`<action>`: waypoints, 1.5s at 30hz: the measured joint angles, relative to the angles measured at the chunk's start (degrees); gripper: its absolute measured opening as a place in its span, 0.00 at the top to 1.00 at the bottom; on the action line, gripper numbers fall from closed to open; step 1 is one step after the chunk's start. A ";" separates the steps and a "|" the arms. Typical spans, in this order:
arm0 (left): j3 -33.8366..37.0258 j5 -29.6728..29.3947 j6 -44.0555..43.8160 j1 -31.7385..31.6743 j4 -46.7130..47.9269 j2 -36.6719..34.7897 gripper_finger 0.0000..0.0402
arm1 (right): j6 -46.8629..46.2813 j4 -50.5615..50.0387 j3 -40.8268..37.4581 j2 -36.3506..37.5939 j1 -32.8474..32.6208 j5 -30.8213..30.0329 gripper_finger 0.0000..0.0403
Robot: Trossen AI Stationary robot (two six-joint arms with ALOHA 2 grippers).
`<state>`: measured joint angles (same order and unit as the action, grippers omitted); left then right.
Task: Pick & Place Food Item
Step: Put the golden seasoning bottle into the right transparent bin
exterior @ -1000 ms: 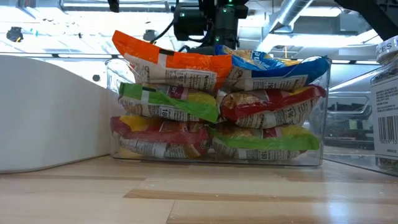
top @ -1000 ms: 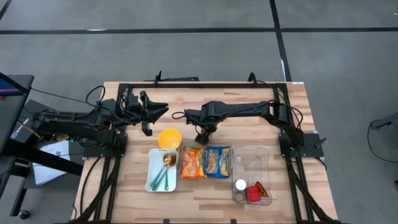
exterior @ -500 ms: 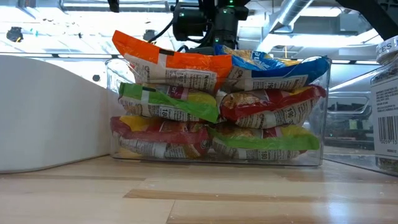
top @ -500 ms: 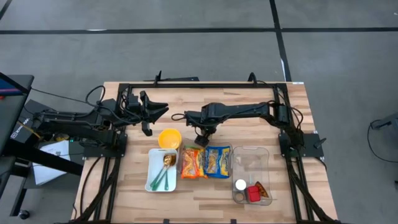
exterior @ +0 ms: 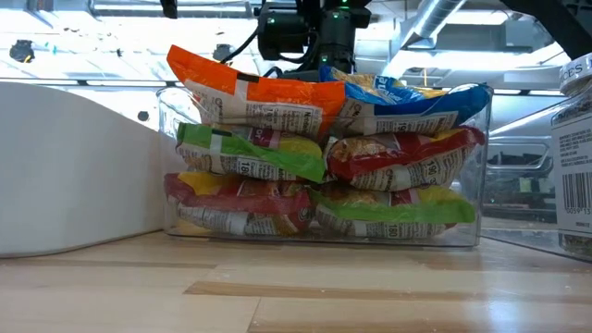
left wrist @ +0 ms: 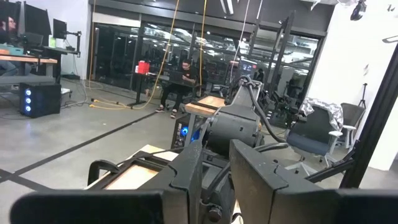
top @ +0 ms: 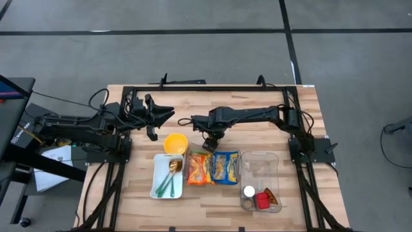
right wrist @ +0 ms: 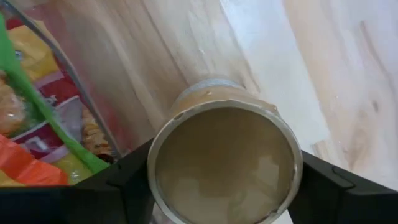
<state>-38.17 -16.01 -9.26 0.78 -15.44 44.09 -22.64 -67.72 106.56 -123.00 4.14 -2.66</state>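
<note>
Round container gripped on the table at the far edge of the snack bin

The right gripper (right wrist: 221, 186) is seen with its fingers (right wrist: 127, 183) pinched on either side of a tan round container (right wrist: 224, 158), open end toward the wrist camera, so the load is likely kept steady for carrying. It still stands on the table (top: 257, 103), at the far edge of the clear bin of snack packets (top: 212, 167), with the yellow bowl (top: 176, 143) to its left. The left gripper (top: 161, 115) is parked far left, fingers drawn together, clear of the work.
</note>
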 joint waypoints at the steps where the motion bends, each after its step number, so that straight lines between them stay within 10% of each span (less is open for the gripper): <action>1: 0.00 -0.01 -0.02 0.00 0.00 0.00 0.81 | 0.19 -0.25 0.00 0.02 0.00 -0.37 0.35; 24: 0.00 0.00 -0.24 0.00 -0.02 -0.01 0.81 | -1.75 -12.22 -0.02 16.08 5.73 -3.62 0.35; 45: 0.00 0.01 1.44 -0.28 0.22 0.00 0.81 | -36.09 -20.36 -13.61 33.90 -14.31 -2.69 0.35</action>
<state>-38.17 -16.00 -7.81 0.49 -15.22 44.08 -58.72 -88.08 92.95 -89.10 -10.17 -5.35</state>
